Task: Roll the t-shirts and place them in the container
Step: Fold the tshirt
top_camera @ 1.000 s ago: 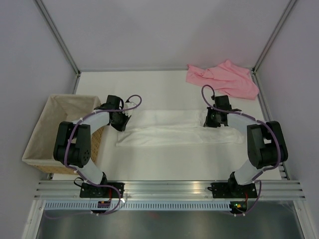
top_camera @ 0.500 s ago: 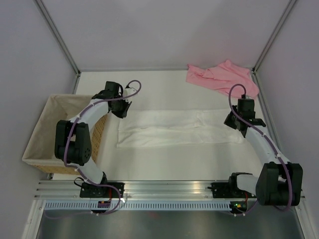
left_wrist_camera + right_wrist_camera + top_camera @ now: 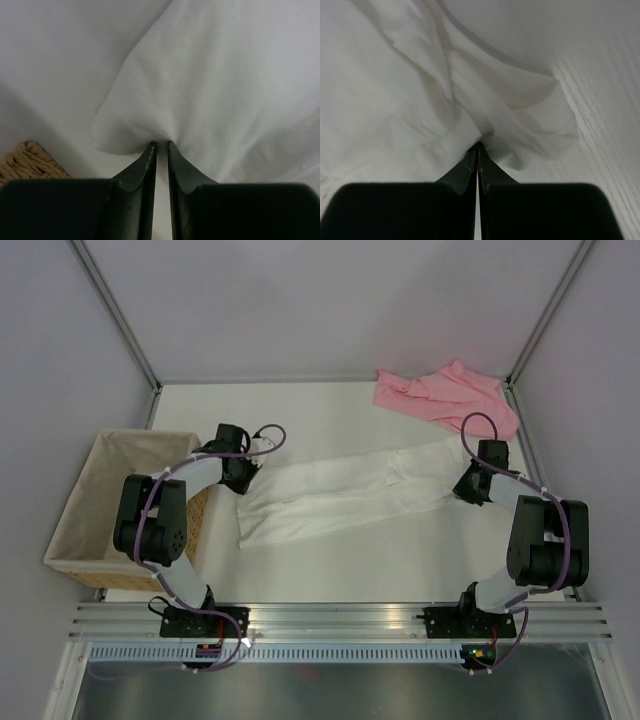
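Two t-shirts, two grippers, one basket counted. The white t-shirt (image 3: 350, 490), folded into a long band, lies across the table (image 3: 330, 570) centre. The left gripper (image 3: 160, 145) pinches its 9 o'clock end and the right gripper (image 3: 478, 146) pinches its 3 o'clock end, likely to straighten it for rolling. The pink t-shirt (image 3: 450, 395) lies crumpled at 1 o'clock. The basket (image 3: 78, 502) stands at 9 o'clock.

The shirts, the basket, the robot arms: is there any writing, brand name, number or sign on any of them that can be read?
No readable text in any view.
white t-shirt: plain, no print or label showing, up close too.
pink t-shirt: plain.
basket: no tag visible.
arm bases: small coloured marks, too small to read.
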You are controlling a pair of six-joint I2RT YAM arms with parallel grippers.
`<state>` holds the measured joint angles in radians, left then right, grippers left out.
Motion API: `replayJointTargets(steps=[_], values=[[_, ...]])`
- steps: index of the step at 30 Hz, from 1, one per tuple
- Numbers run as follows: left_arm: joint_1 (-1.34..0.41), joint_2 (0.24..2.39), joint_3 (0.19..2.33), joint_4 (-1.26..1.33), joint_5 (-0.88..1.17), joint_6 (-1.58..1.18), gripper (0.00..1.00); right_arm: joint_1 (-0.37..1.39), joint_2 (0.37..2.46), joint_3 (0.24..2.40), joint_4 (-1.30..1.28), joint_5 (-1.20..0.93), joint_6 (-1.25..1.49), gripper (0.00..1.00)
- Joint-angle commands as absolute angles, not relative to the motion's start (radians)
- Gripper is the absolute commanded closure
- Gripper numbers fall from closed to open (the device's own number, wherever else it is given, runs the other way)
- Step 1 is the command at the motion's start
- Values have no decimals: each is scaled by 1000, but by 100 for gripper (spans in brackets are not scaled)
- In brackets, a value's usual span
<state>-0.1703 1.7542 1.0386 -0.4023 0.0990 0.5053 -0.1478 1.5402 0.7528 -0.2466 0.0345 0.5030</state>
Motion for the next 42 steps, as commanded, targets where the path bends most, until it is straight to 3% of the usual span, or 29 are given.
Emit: replayJointTargets(steps=[1, 12, 19, 30, 38, 42], values=[[-170, 1675, 849, -479, 118, 607, 81, -127, 1711, 804, -203, 25, 479, 100], [-282, 1471, 623, -713, 253, 810, 81, 164, 2109, 1377, -324, 58, 482, 100], [-380, 1434, 632, -808, 290, 816, 80, 230, 2350, 1754, -433, 84, 500, 100], [-393, 1352, 736, -902, 442, 769, 79, 230, 2523, 2250, -523, 91, 463, 94], [-373, 1367, 890, -923, 494, 696, 77, 216, 2329, 2070, -440, 84, 399, 80], [-257, 1423, 951, -861, 410, 658, 77, 183, 2276, 1936, -405, 42, 471, 77]])
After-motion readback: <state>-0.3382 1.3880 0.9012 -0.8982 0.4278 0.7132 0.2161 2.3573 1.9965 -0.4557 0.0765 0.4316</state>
